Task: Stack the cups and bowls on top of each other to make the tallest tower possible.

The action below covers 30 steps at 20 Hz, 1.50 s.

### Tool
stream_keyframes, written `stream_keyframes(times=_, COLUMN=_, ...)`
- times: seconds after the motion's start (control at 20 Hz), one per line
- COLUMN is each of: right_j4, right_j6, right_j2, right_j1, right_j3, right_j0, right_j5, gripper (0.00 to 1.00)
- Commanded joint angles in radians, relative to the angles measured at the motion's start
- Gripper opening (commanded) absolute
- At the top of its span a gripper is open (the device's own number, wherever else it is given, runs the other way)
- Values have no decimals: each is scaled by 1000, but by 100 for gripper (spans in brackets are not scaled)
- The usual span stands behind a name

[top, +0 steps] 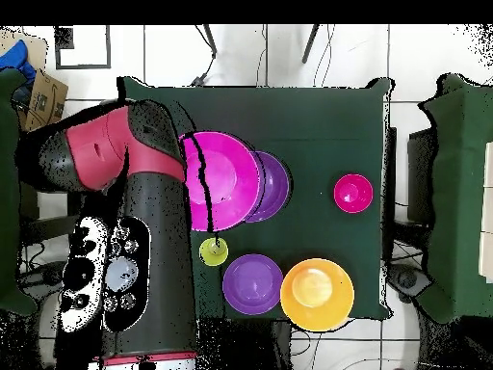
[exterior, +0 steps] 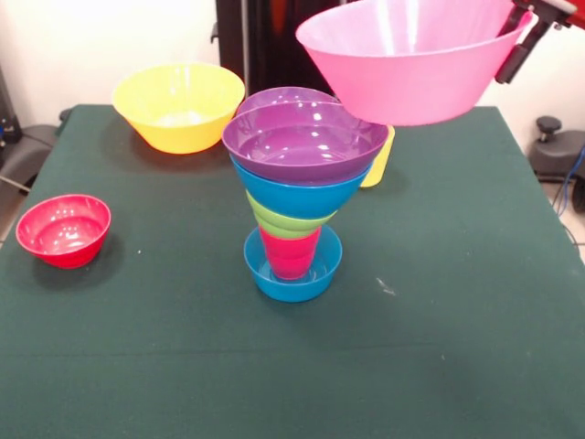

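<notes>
We found the claw (exterior: 523, 37) grasping the pink bowl (exterior: 411, 64) by its rim, held aloft just beside the tower (exterior: 297, 206), which stood mid-worktop (exterior: 439, 347). The red bowl (exterior: 64, 230) and yellow bowl (exterior: 179, 105) sat apart.

Green-clothed table (exterior: 475, 366), white wall (exterior: 73, 46), seemingly pale tiled floor (top: 289, 53).

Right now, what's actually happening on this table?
The robot's gripper holds the large pink bowl by its rim, in the air above and beside the tower. That tower runs from a small blue bowl through a red cup, a lime green bowl and a medium blue bowl to a purple bowl. The large yellow bowl, small red bowl, yellow cup and second purple bowl are unstacked.
</notes>
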Motion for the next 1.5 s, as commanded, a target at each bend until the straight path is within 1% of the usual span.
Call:
stream_keyframes(times=0.05, right_j4=-130, right_j6=-283, right_j2=54, right_j1=-27, right_j3=114, right_j0=-17, right_j5=-20, gripper=0)
stream_keyframes(times=0.25, right_j4=-166, right_j6=-289, right_j2=46, right_j1=-50, right_j3=148, right_j0=-13, right_j5=-24, gripper=0)
stream_keyframes(times=0.4, right_j4=-209, right_j6=-279, right_j2=29, right_j1=-65, right_j3=172, right_j0=-6, right_j5=-44, gripper=0)
stream_keyframes(times=0.6, right_j4=-250, right_j6=-292, right_j2=34, right_j1=-81, right_j3=203, right_j0=-26, right_j5=-85, gripper=0)
stream_keyframes(times=0.8, right_j4=-274, right_j6=-284, right_j2=46, right_j1=-89, right_j3=229, right_j0=-41, right_j5=-114, gripper=0)
stream_keyframes(times=1.2, right_j4=-295, right_j6=-252, right_j2=69, right_j1=-97, right_j3=266, right_j0=-59, right_j5=-182, gripper=0)
stream_keyframes(times=1.5, right_j4=-255, right_j6=-243, right_j2=117, right_j1=-91, right_j3=302, right_j0=-106, right_j5=-256, gripper=0)
